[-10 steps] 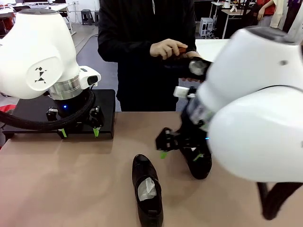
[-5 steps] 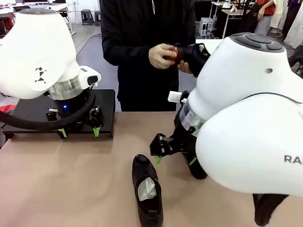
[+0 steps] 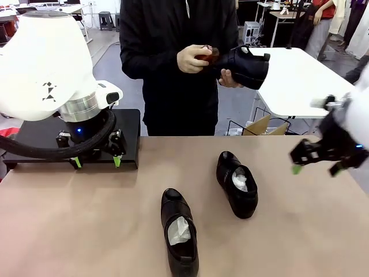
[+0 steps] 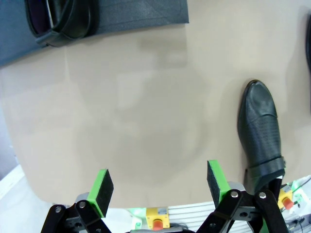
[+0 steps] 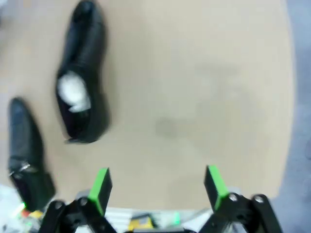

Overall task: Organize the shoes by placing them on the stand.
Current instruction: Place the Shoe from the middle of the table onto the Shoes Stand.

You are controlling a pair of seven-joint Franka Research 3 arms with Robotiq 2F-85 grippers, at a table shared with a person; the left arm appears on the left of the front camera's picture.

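Pick-up stage, as judged: left pincer (image 3: pixel 97 162) and right pincer (image 3: pixel 316 167) are held apart, empty. Lower shoe (image 3: pixel 179 239) and centre shoe (image 3: pixel 237 183) lie on the bench (image 3: pixel 69 231); the stand (image 3: pixel 131 130) sits at upper left. One shoe is to be straddled next

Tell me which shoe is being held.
The shoe in the person's hands, raised at the far side. Two shoes lie on the table; a fourth shoe sits on the stand.

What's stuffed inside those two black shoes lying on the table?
White crumpled paper shows in the opening of the nearer shoe and the farther shoe. Whether it reaches into the toes is covered by the leather.
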